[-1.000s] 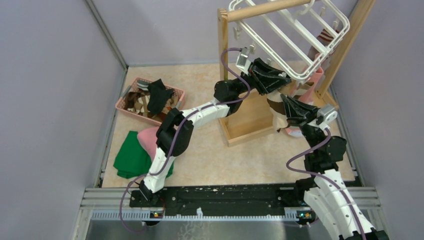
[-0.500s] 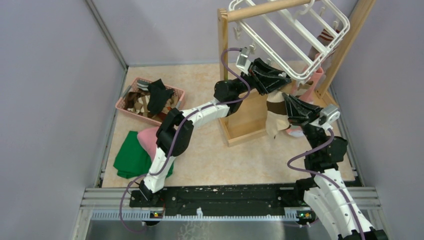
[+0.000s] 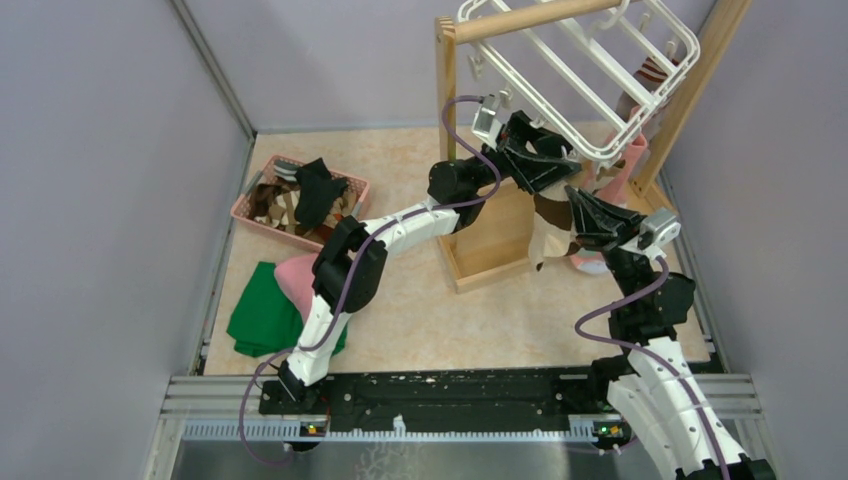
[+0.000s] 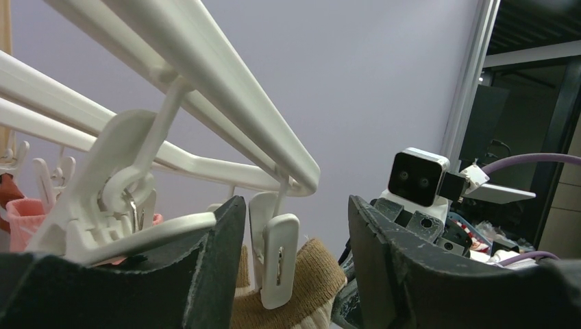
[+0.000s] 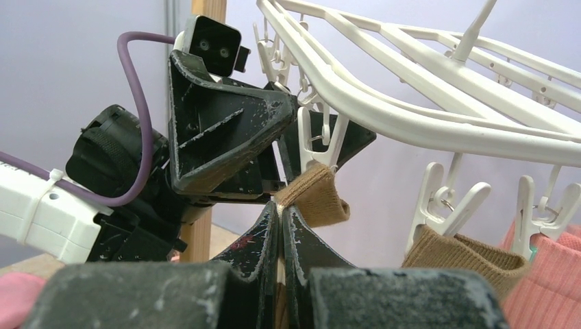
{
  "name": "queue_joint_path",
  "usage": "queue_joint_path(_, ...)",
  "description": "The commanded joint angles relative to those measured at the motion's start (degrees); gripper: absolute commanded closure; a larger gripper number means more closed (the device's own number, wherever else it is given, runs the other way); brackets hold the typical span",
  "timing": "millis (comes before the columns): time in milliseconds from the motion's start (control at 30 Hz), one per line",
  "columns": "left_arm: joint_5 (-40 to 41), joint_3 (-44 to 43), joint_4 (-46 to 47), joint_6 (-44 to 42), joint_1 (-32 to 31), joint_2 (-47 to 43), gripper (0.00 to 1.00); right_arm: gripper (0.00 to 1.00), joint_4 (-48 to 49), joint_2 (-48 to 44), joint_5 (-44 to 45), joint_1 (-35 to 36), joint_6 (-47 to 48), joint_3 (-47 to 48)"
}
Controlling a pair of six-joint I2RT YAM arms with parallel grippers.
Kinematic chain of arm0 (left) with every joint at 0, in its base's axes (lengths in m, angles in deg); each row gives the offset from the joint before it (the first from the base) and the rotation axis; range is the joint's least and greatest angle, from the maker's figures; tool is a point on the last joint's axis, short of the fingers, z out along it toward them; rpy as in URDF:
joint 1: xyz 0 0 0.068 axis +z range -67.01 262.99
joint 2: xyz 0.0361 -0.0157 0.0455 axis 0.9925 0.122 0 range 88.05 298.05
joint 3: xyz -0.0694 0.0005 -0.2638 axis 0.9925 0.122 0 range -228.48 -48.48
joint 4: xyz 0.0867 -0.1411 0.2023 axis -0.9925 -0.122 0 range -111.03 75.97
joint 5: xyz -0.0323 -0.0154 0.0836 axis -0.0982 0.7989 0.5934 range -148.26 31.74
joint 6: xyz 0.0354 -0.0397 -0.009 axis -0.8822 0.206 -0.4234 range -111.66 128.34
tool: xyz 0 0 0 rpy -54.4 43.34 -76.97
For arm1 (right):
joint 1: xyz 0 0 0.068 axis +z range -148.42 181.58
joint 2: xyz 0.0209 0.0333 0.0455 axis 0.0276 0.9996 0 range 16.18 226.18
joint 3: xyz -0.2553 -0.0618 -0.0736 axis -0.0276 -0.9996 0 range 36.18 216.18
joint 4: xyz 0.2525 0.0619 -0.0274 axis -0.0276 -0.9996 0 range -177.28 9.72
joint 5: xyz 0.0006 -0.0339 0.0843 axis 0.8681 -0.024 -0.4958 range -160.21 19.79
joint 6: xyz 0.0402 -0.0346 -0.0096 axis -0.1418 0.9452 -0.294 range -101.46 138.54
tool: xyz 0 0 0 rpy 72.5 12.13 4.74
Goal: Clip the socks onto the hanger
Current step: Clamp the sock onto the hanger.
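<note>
- Two claws meet at one clip. My right claw (image 5: 281,212) is pressed shut on the brown-cream sock (image 5: 318,195), just under its cuff.
- Directly above that grip, one white clip (image 4: 274,257) sits on the cuff. The sock's long axis runs straight down from the clip through the right claw. So my right arm is nearer the fabric and my left is nearer the clip.
- My left claw (image 4: 294,226) stands with its jaws apart, one finger on each side of the clip, and does not look to be squeezing it.
- The clip seems to bite, as I judge it, so my next move would be to let go and drop away downward, not sideways.
- One hanger (image 5: 411,103) hangs tilted on one wooden stand (image 3: 445,100). Further along its rim at least two more socks are clipped: a brown-cuffed sock (image 5: 473,257) and a pink sock (image 5: 548,274).
- Farthest off on the surface are one basket (image 3: 288,163) of tangled socks I cannot count, one green cloth (image 3: 265,315) and one pink cloth (image 3: 295,275).
</note>
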Motion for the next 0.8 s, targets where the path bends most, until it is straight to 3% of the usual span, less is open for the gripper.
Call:
queue_joint_path(0,1.1,-0.5,1.3,1.0,1.0,-0.9,0.36,1.0,1.2,-0.8,-0.4,-0.7,-0.4,1.7)
queue_joint_path(100,1.4,1.5,1.4,0.3,1.0,-2.0,0.29,1.0,0.1,-1.4,0.3,-0.7,0.2,1.5)
queue_joint_path(300,2.6,10.0,1.1,-3.3,1.0,-6.9,0.17,0.69,-4.1,-5.4,3.5,-0.8,1.8,0.0)
queue_joint_path(500,3.9,20.6,-0.6,-7.4,1.0,-11.9,0.02,0.53,-12.0,-9.5,6.6,-0.8,2.5,-0.8)
queue_joint_path(767,5.2,34.5,-3.8,-14.6,0.9,-20.1,0.02,0.43,-24.2,-17.3,8.7,-0.7,1.6,-3.6)
